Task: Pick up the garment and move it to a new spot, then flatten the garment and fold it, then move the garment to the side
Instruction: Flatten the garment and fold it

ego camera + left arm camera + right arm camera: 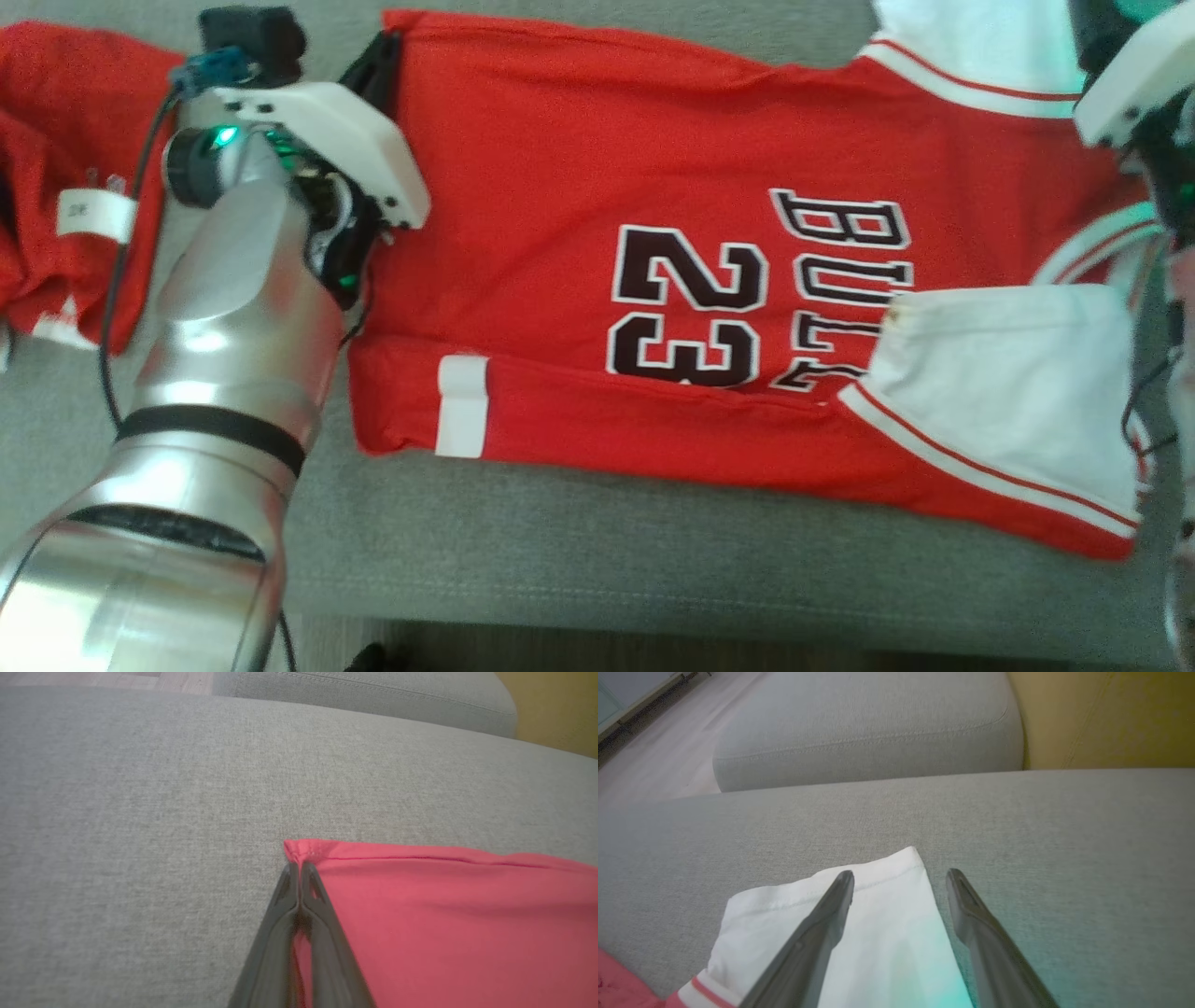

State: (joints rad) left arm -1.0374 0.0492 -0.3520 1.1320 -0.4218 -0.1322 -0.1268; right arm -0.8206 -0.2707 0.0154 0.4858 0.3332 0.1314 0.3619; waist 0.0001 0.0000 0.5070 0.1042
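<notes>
– Head view: jersey (597,280) flat on couch (560,560), left gripper (378,65) at its ten-o'clock corner.
– Left wrist view: fingers (280,914) clamped on hem (308,848).
– Right wrist view: right gripper (901,877), fingers apart over sleeve (878,933); pinch it, lift evenly.

garment (579,187) | red, white sleeves, "23" | flat, bottom edge folded

Soft, even indoor light; glare streaks the silver forearm (233,308), a teal cast tints the white sleeve (887,914), close edges blur.
</notes>
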